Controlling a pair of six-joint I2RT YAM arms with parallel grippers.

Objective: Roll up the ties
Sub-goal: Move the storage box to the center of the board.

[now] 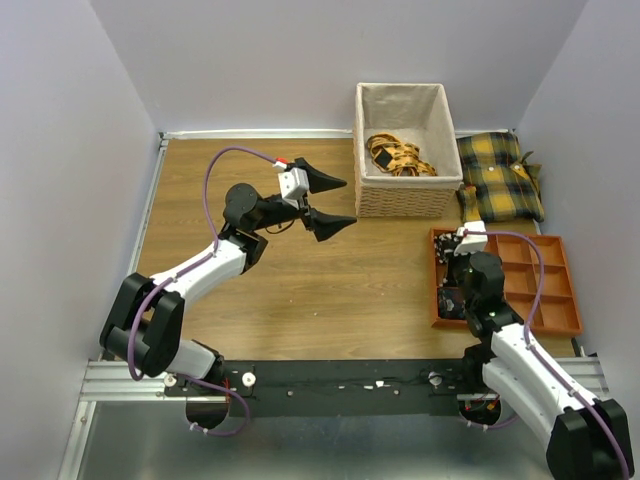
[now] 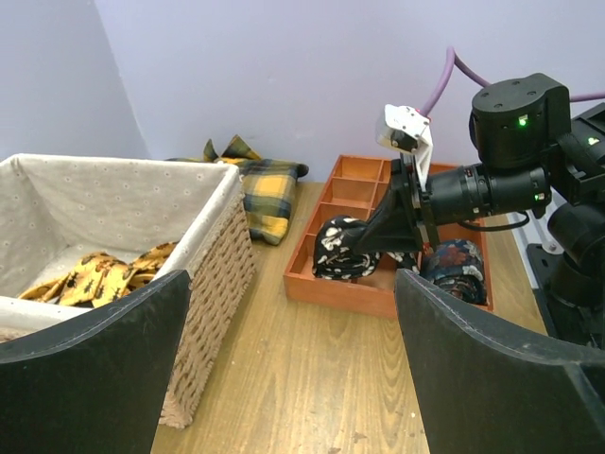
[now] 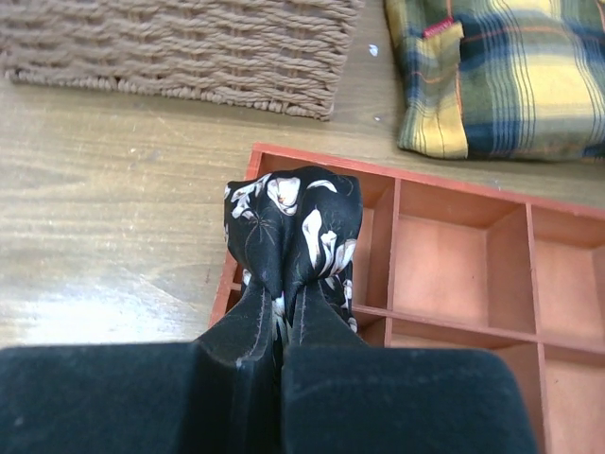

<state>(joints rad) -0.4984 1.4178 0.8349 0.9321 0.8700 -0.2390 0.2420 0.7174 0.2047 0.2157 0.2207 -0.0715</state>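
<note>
The rolled floral tie is pinched in the right gripper above the far-left corner of the divided tray. It should be lowered fully into that compartment before release, so the coil holds. The left gripper hovers spread wide.

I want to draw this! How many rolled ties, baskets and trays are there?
Rolled ties: 2, one held, the other in the orange tray
Wicker basket: 1
Orange tray: 1
Total: 4
</note>
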